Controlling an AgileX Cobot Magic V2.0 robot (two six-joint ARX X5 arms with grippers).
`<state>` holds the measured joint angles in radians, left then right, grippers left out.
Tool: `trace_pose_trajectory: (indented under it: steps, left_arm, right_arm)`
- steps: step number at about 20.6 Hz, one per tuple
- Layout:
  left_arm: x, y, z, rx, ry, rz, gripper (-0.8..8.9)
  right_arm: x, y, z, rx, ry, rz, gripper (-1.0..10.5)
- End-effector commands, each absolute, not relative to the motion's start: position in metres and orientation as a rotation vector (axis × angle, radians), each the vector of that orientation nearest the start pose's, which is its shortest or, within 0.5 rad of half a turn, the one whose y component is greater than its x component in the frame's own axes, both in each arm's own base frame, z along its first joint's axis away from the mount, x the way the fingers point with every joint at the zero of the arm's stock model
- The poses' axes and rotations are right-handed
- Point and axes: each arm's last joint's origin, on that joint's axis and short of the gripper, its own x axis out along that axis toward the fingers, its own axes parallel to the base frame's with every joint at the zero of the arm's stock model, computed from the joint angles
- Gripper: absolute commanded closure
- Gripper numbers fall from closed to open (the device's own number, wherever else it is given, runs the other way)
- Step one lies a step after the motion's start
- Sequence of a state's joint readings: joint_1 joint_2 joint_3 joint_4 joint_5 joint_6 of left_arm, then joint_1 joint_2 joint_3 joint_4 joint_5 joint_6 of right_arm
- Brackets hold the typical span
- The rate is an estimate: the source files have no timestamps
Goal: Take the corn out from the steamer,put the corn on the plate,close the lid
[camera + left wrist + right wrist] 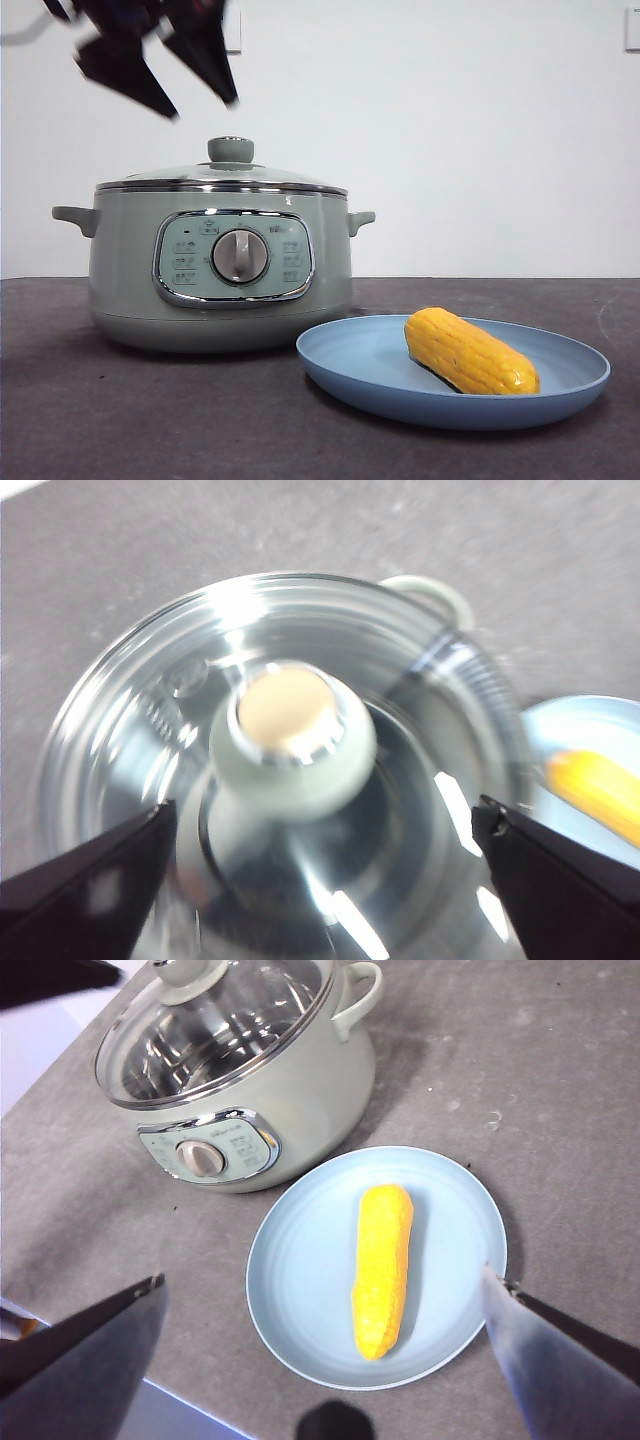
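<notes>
Both pincers gape empty; our left pincer [205, 108], upper left, above the lid [222, 178] on the steamer [130, 280]. We'd lift straight, avoiding its knob [231, 150].

There is one steamer [220, 265], and on it one lid [222, 175] with one knob [231, 150]. The steamer has two side handles, one dial [240, 256] and one control panel. There is one plate [360, 365], with one corn [468, 350] on it. Two grippers are in view, the left [320, 880] and the right [320, 1360], each with two jaws.
</notes>
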<state>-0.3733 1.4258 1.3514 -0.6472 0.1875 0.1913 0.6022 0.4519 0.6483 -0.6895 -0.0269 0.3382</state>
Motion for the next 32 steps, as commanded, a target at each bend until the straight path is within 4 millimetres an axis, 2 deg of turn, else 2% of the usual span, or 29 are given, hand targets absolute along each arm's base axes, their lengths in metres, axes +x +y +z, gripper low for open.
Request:
trace_pose_trajectory:
  steps: [1, 5, 11, 16, 18, 20, 21, 25, 26, 32]
  left_arm:
    - [0.253, -0.105, 0.358, 0.197, 0.707, -0.588, 3.15]
    - [0.211, -0.089, 0.376, 0.187, 0.745, -0.586, 3.15]
    - [0.15, -0.067, 0.389, 0.159, 0.838, -0.656, 3.15]
    - [0.118, -0.057, 0.392, 0.119, 0.896, -0.731, 3.15]
    - [0.112, -0.055, 0.392, 0.111, 0.905, -0.747, 3.22]
    - [0.109, -0.054, 0.392, 0.108, 0.913, -0.751, 4.15]
    - [0.109, -0.054, 0.392, 0.108, 0.916, -0.75, 4.76]
    - [0.108, -0.054, 0.391, 0.108, 0.926, -0.75, 8.38]
    - [0.108, -0.054, 0.391, 0.108, 0.925, -0.75, 8.17]
    - [0.108, -0.054, 0.391, 0.109, 0.924, -0.748, 8.18]
  right_arm:
    - [0.078, 0.055, 0.278, 0.14, 0.577, 0.553, 3.8]
    - [0.076, 0.056, 0.277, 0.121, 0.602, 0.616, 3.8]
    - [0.072, 0.056, 0.271, 0.092, 0.682, 0.679, 3.8]
    - [0.071, 0.056, 0.27, 0.091, 0.691, 0.7, 3.8]
    - [0.071, 0.056, 0.27, 0.093, 0.693, 0.711, 4.0]
    - [0.071, 0.056, 0.27, 0.094, 0.693, 0.71, 5.2]
    - [0.071, 0.056, 0.27, 0.094, 0.693, 0.71, 5.8]
    - [0.071, 0.056, 0.27, 0.094, 0.694, 0.711, 9.2]
    - [0.071, 0.056, 0.27, 0.094, 0.694, 0.711, 9.7]
    - [0.071, 0.056, 0.27, 0.093, 0.693, 0.709, 9.5]
